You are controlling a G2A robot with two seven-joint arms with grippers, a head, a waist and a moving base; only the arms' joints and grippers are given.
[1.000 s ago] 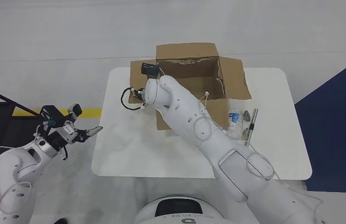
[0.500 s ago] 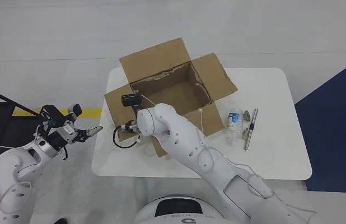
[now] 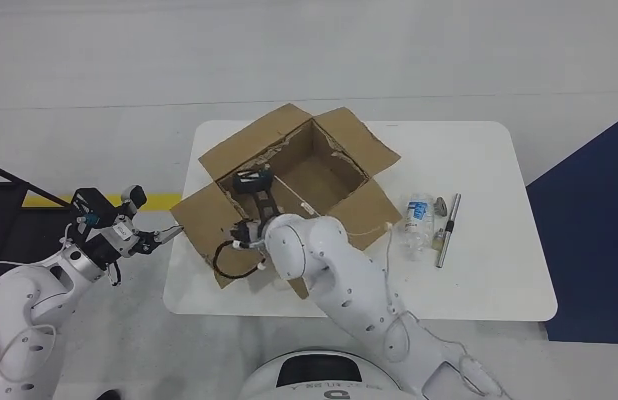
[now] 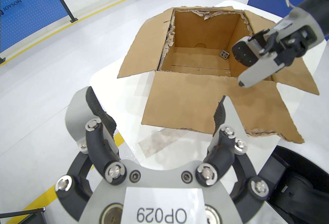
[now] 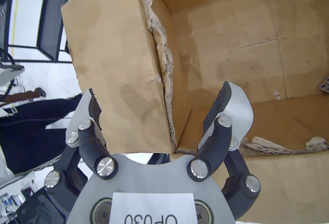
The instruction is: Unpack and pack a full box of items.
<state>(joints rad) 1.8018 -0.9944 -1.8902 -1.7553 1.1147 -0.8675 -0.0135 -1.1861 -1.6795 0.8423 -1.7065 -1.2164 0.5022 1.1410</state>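
Right end effector point(image 5: 159, 106), fingers spread wide, straddles a corner of the box point(image 5: 231, 29).

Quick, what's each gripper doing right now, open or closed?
Left gripper: open, empty.
Right gripper: open, over the box edge, gripping nothing.

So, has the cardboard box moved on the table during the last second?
Yes. The cardboard box has turned and slid from the table's far edge toward its left edge.
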